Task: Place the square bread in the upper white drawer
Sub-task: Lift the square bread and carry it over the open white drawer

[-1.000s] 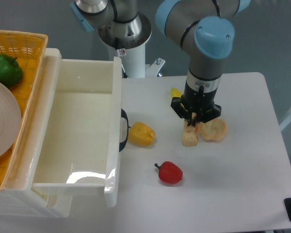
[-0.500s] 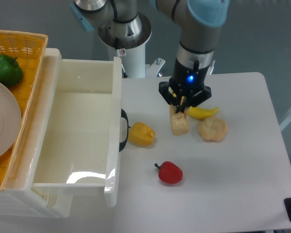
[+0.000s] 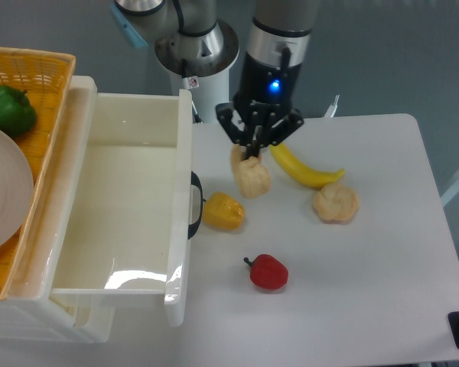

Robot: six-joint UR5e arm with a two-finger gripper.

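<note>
Square bread hangs clenched in the hand, upper white drawer waiting off to its left.

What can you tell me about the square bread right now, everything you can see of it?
The square bread is a small blocky loaf, pale tan with a lumpy golden crust. It hangs roughly upright from the gripper, whose fingers pinch its top end, apparently lifted off the white table. It sits right of the upper white drawer, above the yellow pepper and left of the banana, touching neither.
</note>
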